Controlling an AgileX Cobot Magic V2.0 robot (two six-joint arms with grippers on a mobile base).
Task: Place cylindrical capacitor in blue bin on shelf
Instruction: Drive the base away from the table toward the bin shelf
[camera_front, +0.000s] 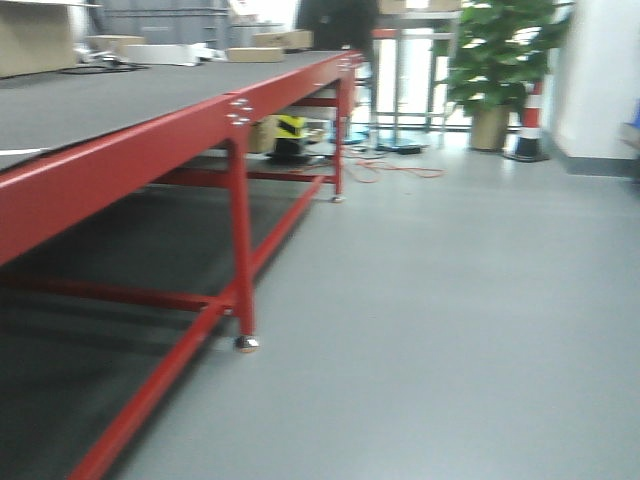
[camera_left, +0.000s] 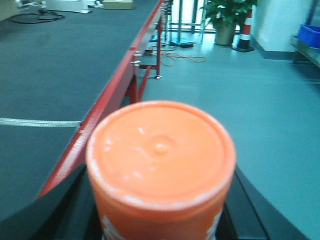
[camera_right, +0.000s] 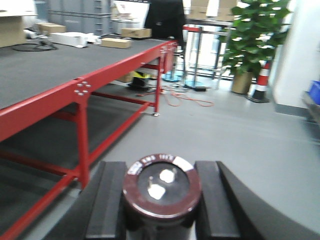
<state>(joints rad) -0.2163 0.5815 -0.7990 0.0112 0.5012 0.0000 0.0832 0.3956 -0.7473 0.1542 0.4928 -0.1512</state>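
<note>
The cylindrical capacitor (camera_right: 161, 187) is a dark maroon can with two metal terminals on its top face. My right gripper (camera_right: 161, 200) is shut on it, one black finger (camera_right: 107, 200) on each side, above the grey floor. My left gripper (camera_left: 160, 195) is shut on an orange cylinder (camera_left: 160, 155) with white print, held beside the table's edge. A blue bin (camera_left: 310, 35) sits far off at the right on the edge of the shelf (camera_left: 302, 50). In the right wrist view, the blue bin (camera_right: 315, 89) and the shelf (camera_right: 312, 107) just show at the right border. Neither gripper appears in the front view.
A long red-framed table (camera_front: 235, 115) with a dark grey top runs along the left, its legs (camera_front: 243, 260) reaching the floor. Boxes (camera_front: 255, 52) lie at its far end. A potted plant (camera_front: 490, 70), a striped cone (camera_front: 530, 125) and floor cables (camera_front: 390, 170) stand ahead.
</note>
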